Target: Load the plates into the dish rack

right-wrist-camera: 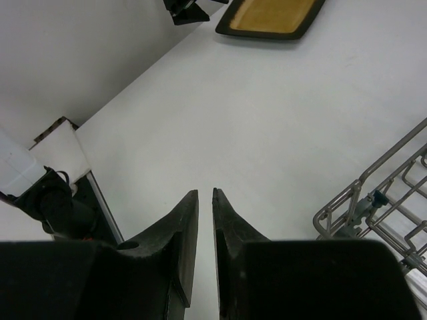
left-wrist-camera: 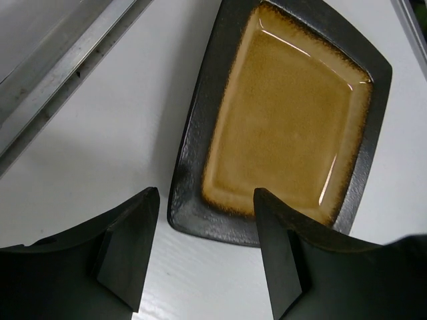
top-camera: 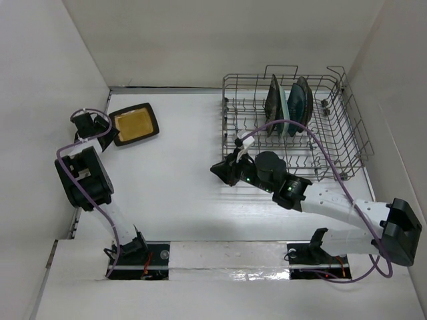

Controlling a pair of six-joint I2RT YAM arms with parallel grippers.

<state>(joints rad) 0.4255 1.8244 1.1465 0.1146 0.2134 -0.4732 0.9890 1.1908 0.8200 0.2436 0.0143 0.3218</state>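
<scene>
Plates (top-camera: pixel 300 103) stand on edge among the tines of the dish rack (top-camera: pixel 353 133), which sits at the far right of the white counter (top-camera: pixel 180 167). One is dark and one teal, and their exact number is hard to make out. The black square plate with the mustard-yellow centre (top-camera: pixel 133 124) (left-wrist-camera: pixel 287 120) (right-wrist-camera: pixel 270 17) lies flat at the far left of the counter, well apart from the rack. The left gripper (top-camera: pixel 105 127) (left-wrist-camera: pixel 203 247) is released, its jaws partly open above that plate's near edge. One finger (left-wrist-camera: pixel 127 253) is over bare counter and the other (left-wrist-camera: pixel 283 260) over the plate's rim; whether they touch it cannot be told. The right gripper (top-camera: pixel 217 170) (right-wrist-camera: pixel 205 207) is clenched on nothing above the counter, just near-left of the rack.
</scene>
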